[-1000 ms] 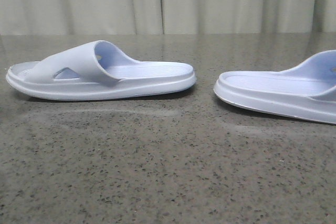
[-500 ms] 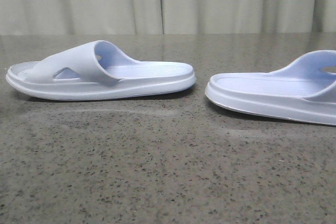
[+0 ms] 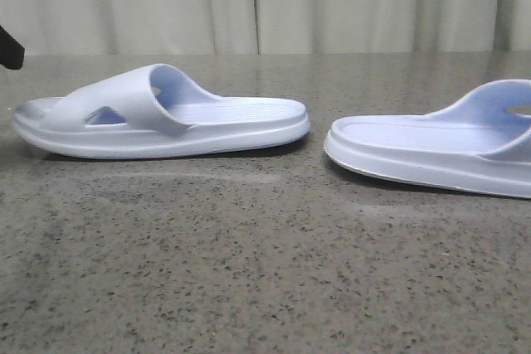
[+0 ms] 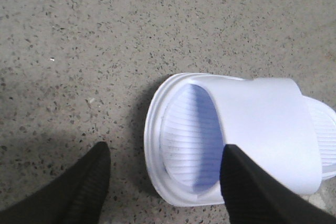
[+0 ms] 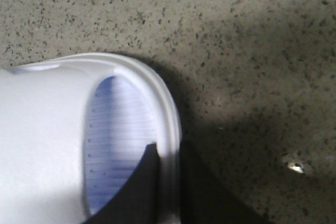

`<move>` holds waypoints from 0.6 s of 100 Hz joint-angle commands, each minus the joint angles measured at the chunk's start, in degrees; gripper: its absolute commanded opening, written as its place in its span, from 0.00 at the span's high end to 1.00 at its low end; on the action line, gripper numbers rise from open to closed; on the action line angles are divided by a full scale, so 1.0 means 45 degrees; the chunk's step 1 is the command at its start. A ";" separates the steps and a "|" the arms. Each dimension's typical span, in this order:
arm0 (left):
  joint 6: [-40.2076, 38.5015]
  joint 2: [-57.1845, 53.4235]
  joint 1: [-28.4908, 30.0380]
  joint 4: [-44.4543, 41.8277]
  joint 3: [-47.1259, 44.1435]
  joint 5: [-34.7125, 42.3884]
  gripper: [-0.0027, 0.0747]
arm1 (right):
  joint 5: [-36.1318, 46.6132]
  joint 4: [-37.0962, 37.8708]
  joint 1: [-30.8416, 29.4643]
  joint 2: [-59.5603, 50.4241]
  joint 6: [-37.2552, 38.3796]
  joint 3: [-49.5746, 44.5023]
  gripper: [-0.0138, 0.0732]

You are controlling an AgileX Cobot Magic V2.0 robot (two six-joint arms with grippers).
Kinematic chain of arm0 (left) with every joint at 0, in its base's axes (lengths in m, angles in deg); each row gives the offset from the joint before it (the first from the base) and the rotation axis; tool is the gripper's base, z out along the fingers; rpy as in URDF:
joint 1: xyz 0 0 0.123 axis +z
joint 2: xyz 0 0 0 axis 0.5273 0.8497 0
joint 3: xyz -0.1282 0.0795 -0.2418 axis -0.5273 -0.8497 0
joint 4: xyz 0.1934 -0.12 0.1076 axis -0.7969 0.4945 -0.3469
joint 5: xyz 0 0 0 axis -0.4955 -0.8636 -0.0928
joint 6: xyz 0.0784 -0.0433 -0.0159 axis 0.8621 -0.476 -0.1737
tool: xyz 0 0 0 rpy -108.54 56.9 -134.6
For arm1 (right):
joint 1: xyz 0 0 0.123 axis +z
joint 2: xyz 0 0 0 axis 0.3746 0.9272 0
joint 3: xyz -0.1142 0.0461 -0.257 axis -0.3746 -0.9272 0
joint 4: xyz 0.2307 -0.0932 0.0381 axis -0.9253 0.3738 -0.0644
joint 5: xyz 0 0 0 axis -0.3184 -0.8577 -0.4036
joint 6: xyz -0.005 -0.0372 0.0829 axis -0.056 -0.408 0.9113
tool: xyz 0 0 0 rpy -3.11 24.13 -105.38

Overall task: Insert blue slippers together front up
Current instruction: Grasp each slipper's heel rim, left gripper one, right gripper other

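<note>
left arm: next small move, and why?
Probably lower the left gripper and close it on the left slipper. Its fingers are open above the toe end, one finger over the footbed, the other over the table, so the rim lies between them. The right gripper already pinches the right slipper rim.

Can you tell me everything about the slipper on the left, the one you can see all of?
The pale lavender-blue foam slide slipper on the left has a wide strap with a triangular side cutout, a ribbed footbed and a thick sole. It lies flat, sole down, on the speckled grey stone table, apart from the other slipper. The left gripper is open at its toe end, one finger outside the rim, one over the strap opening; contact is unclear.
</note>
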 commanded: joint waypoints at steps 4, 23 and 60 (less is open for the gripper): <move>0.1179 0.0175 0.0585 0.1722 0.0441 -0.0865 0.45 | 0.0421 -0.0226 0.0017 -0.0114 -0.0253 0.0343 0.96; 0.1885 0.1061 0.0696 0.2202 0.0441 -0.1670 0.45 | 0.0442 -0.0253 0.0127 -0.0114 -0.0253 0.0343 0.96; 0.3777 0.2186 0.0696 0.3838 0.0441 -0.2439 0.45 | 0.0442 -0.0253 0.0127 -0.0114 -0.0253 0.0343 0.96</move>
